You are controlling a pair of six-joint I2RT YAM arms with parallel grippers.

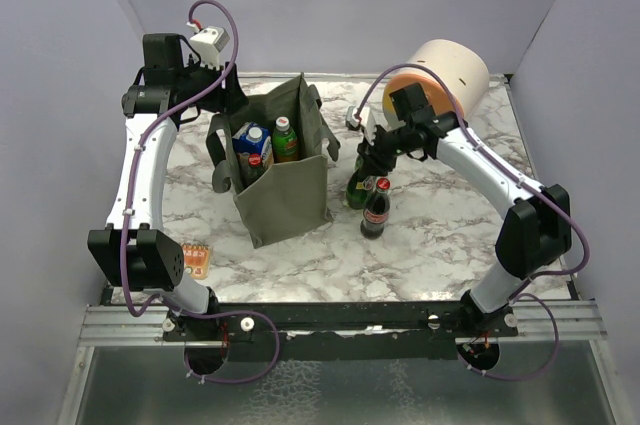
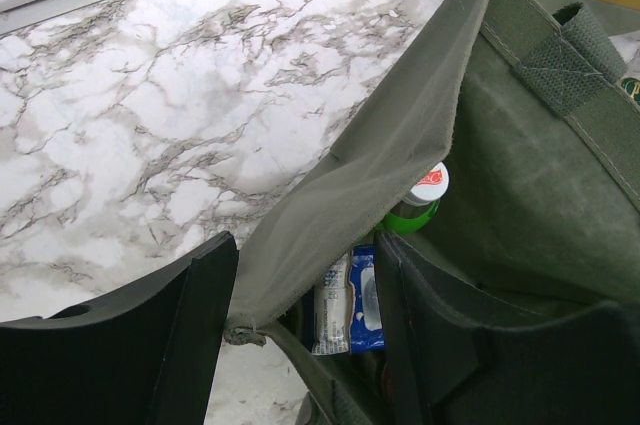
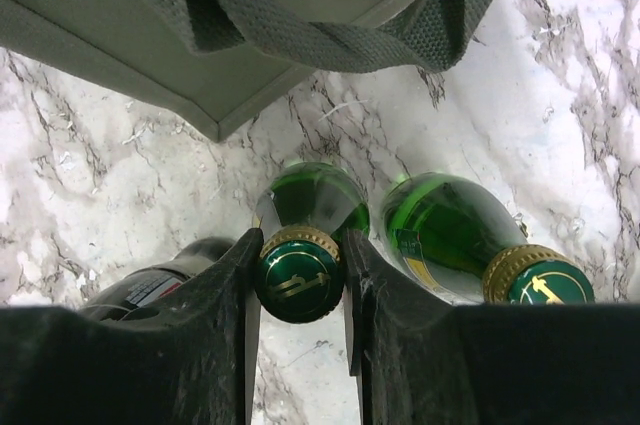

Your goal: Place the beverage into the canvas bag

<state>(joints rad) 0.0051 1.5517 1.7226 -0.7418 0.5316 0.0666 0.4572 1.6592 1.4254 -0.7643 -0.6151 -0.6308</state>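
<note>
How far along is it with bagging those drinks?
Done: drinks already sit in the canvas bag. In hand: the right tool grips one green bottle by its cap; the left tool straddles the bag's wall. Left: that bottle, a second green bottle and the cola bottle stand outside.

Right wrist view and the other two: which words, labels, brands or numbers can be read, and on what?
No text reads in any view.
Cap of the green bottle in the right tool: gold emblem, no letters legible.
Cap of the second green bottle: same.
Red label of the dark bottle: too small.
White cap in the canvas bag: red mark, blurred.
Blue carton, orange packet: too small.
</note>
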